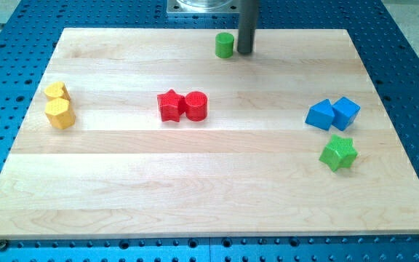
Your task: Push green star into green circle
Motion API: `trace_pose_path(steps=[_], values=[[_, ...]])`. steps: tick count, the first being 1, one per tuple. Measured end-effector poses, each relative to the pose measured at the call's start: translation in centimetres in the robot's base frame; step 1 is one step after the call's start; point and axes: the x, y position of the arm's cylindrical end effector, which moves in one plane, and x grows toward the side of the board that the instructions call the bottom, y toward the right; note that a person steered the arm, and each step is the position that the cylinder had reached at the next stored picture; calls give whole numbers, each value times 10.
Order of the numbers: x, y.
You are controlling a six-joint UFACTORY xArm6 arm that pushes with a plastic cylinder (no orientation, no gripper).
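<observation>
The green star [338, 153] lies at the view's right, just below two blue blocks. The green circle [225, 45] stands near the board's top edge, at the middle. My tip [245, 52] is the lower end of a dark rod that comes down from the view's top. It sits right beside the green circle, on its right, very close or touching. The tip is far from the green star, which lies well down and to the right of it.
A red star [170, 105] and a red circle [196, 105] touch at the board's middle. Two yellow blocks [58, 104] sit together at the left. A blue triangle [320, 115] and a blue cube [345, 111] sit above the green star.
</observation>
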Motion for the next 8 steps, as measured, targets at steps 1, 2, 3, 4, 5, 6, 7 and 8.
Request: trace_pose_path(steps=[1,2,3,4,5,6,7,8], values=[[-23,-33],[-4,-23],[15,74],[24,207],[80,256],[158,230],[222,168],[239,108]])
